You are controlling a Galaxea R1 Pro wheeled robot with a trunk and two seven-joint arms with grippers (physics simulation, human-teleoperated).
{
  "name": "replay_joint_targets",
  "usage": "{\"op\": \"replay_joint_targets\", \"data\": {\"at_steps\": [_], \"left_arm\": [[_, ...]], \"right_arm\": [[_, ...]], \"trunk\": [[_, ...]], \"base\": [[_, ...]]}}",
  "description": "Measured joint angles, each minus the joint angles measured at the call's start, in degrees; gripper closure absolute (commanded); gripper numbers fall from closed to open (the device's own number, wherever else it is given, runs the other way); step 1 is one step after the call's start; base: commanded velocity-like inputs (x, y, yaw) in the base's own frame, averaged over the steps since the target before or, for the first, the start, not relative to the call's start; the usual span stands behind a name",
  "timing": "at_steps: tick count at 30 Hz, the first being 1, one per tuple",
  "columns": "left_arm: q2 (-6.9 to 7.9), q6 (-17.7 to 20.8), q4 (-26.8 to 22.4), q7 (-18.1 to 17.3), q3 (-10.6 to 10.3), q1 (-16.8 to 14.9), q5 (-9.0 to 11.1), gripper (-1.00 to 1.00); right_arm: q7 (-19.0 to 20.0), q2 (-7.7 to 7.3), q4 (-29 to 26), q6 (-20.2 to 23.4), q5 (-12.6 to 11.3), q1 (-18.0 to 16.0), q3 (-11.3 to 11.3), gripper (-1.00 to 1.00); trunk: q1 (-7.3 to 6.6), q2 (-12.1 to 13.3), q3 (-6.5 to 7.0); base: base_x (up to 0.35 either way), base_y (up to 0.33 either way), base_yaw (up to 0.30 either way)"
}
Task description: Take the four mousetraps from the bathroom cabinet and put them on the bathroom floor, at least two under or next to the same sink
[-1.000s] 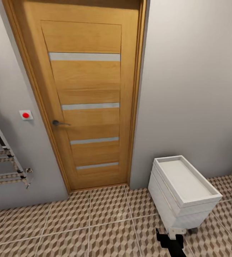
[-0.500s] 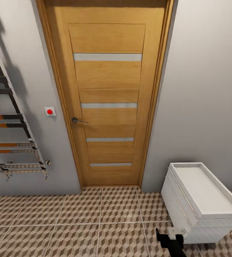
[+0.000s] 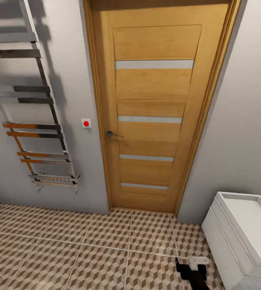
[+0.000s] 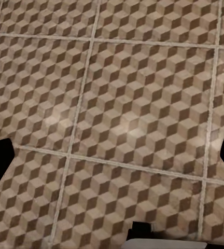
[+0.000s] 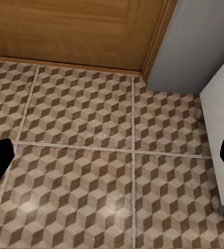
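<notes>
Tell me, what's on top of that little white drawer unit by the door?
The white drawer unit has a shallow tray-like top that looks bare; its far right part is cut off by the picture's edge.

You face a door (image 3: 152, 117) of warm, satin-finished wood grain, crossed by four pale frosted strips and fitted with a dull grey metal handle (image 3: 113, 134). Beside it, the towel rail (image 3: 33, 108) shows polished chrome bars that mirror the room. The walls (image 3: 243, 121) look like flat, matt grey paint. Under you, the bathroom floor (image 3: 86, 249) is smooth tile printed with brown and beige cubes, faintly glossy. The white drawer unit (image 3: 243, 233) looks matt and smooth.
</notes>
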Motion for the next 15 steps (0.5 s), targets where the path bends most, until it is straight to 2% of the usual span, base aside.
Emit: {"op": "replay_joint_targets", "data": {"at_steps": [15], "left_arm": [[0.03,0.00,0.00,0.00,0.00,0.01,0.00,-1.00]], "right_arm": [[0.00,0.00,0.00,0.00,0.00,0.00,-0.01,-1.00]], "trunk": [[0.00,0.00,0.00]], "base": [[0.000,0.279,0.289]]}}
